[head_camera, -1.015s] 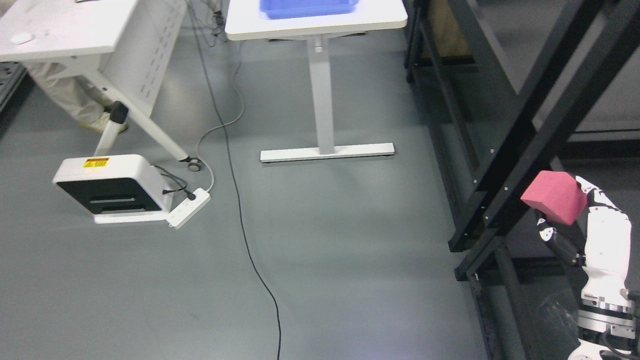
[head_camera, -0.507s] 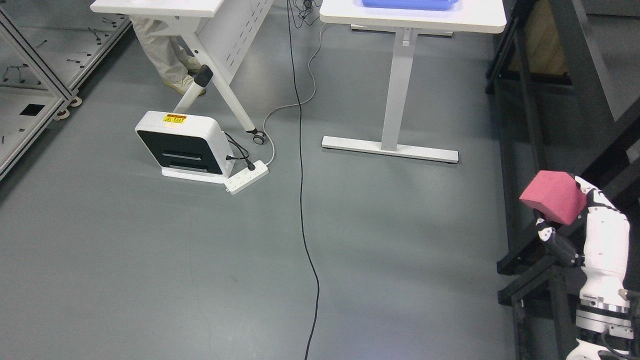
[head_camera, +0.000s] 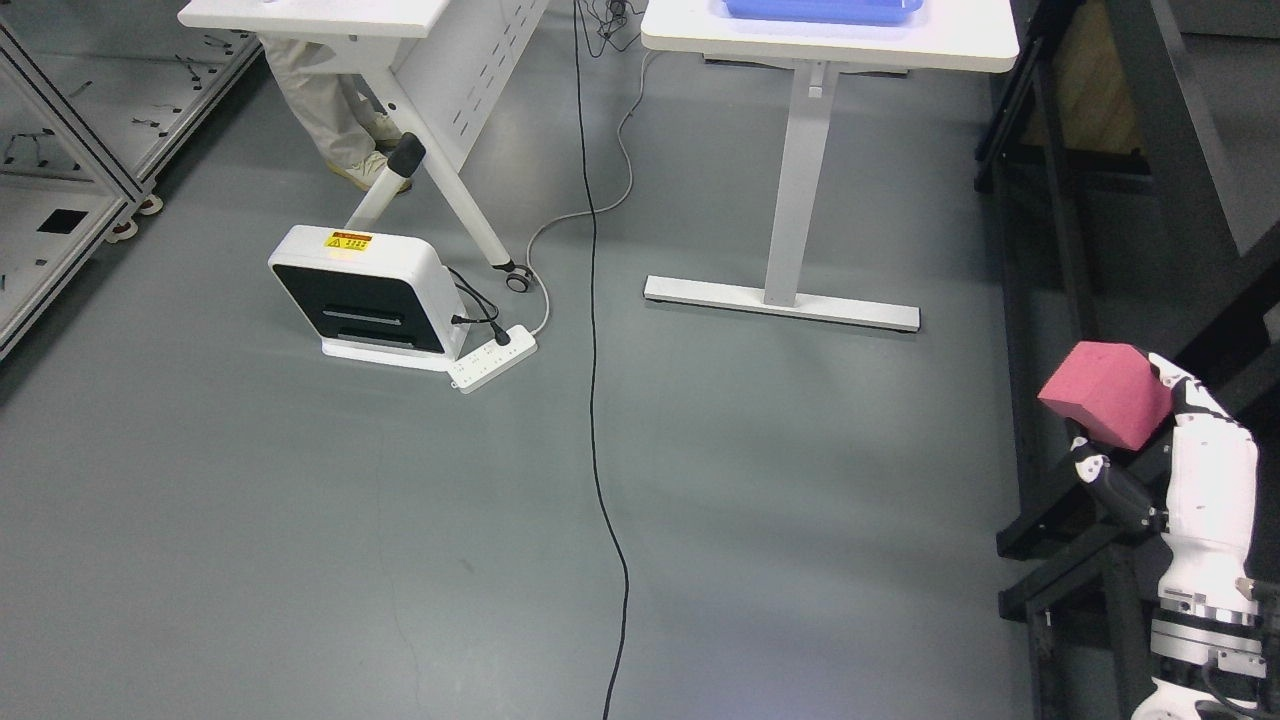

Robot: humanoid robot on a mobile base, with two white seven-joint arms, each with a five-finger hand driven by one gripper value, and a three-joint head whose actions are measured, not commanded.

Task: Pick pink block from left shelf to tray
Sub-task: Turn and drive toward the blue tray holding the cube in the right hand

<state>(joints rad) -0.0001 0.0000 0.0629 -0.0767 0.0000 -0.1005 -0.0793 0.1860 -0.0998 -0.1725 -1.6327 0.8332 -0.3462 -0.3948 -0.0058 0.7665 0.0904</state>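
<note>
Block: we are pinching the pink block (head_camera: pixel 1105 392) in our right hand (head_camera: pixel 1195 470), beside the black shelf (head_camera: pixel 1060 250).
Tray: the blue tray (head_camera: pixel 820 10) is sitting well beyond the shelf, with open floor (head_camera: pixel 750 480) lying between.

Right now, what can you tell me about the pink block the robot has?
The pink block is a plain cube with a matte, foam-like surface and no markings. It is tilted, one corner pointing left, held up above the grey floor at the right of the view. The right hand grips it from behind and below with white and black fingers. Nothing else touches it.
</note>
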